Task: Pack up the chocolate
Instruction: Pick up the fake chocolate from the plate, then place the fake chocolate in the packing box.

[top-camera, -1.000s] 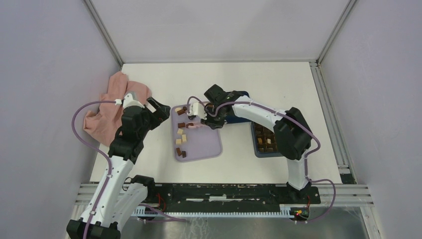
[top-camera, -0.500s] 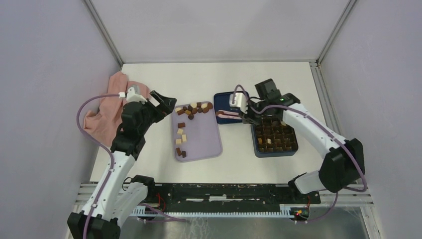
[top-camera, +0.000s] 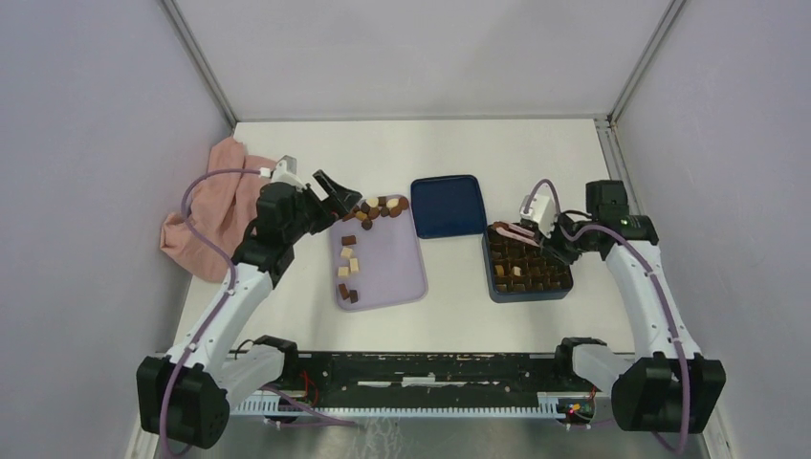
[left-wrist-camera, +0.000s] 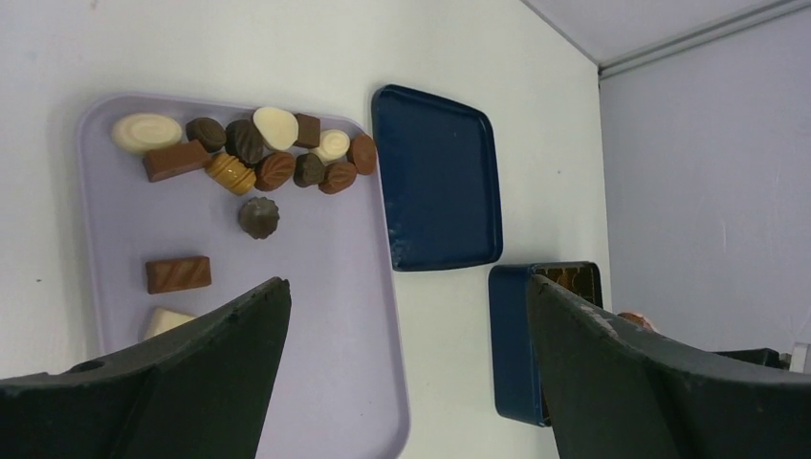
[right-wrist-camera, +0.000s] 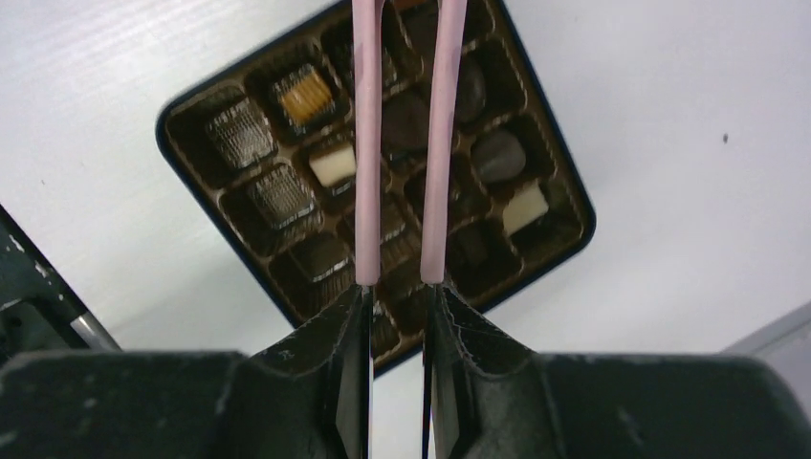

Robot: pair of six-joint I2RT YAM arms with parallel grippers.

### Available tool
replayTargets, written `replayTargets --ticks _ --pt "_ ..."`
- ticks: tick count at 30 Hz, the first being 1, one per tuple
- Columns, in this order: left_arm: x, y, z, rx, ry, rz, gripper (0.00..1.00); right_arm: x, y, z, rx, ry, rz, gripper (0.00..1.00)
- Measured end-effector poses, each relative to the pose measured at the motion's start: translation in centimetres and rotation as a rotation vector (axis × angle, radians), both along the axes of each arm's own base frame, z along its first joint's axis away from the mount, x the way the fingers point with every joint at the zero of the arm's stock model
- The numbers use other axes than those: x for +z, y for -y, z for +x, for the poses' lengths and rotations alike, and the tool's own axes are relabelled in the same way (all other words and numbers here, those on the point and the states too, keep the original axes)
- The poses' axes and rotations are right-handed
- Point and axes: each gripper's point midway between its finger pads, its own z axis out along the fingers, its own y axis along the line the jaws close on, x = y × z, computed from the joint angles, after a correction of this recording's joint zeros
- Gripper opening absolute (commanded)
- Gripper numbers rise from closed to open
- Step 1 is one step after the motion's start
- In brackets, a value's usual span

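- Top external view: we see the left gripper (top-camera: 321,187) hanging over the far left corner of the lilac tray (top-camera: 397,273), its jaws spread wide apart with nothing between them.
- Most of the loose chocolate (left-wrist-camera: 258,158) lies in a tight cluster along the far edge of that tray, mixing dark brown, mid brown and cream pieces.
- Just nearer than the cluster we find a dark fluted piece, then a brown bar, then a cream piece partly hidden behind one left finger; the top view shows a few more down the tray's left side.
- A flat dark blue lid (left-wrist-camera: 435,182) lies on the table (top-camera: 536,153) just right of the tray, and the dark blue box (left-wrist-camera: 512,335) sits to its right and nearer the arms.
- Our right gripper (right-wrist-camera: 397,296) is clamped on a pair of pink tongs (right-wrist-camera: 367,143), which reach out above the box.
- Several brown compartments hold pieces, among them two cream ones and an orange-gold one; others show bare ribbed bottoms.
- We cannot tell whether the tong tips carry anything: the wrist view cuts them off.
- A pink cloth (top-camera: 206,215) lies crumpled at the table's left edge.
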Motion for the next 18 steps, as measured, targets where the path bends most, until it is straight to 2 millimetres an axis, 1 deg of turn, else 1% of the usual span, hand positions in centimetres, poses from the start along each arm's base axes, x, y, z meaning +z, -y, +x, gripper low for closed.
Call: replayTargets --ticks 5,8,11,13,18 --pt "-1.5 2.3 1.4 -0.065 -0.057 0.005 0.95 -1.1 3.9 -2.7 -0.09 -0.028 -0.064 0.03" --pt "-1.8 4.3 1.6 -0.117 -0.067 0.015 0.94 -2.7 5.6 -4.6 -0.132 -0.074 -0.104 0.04" --pt "-1.8 6.3 1.0 -0.182 -0.055 0.035 0.94 -4.0 6.6 -5.9 -0.15 -0.133 -0.132 0.05" --pt "-1.6 7.0 0.7 -0.207 -0.045 0.045 0.94 -4.4 7.0 -6.3 -0.157 -0.15 -0.146 0.05" --pt "-1.3 7.1 0.8 -0.207 -0.031 0.058 0.94 -5.6 8.2 -7.3 -0.177 -0.189 -0.196 0.06"
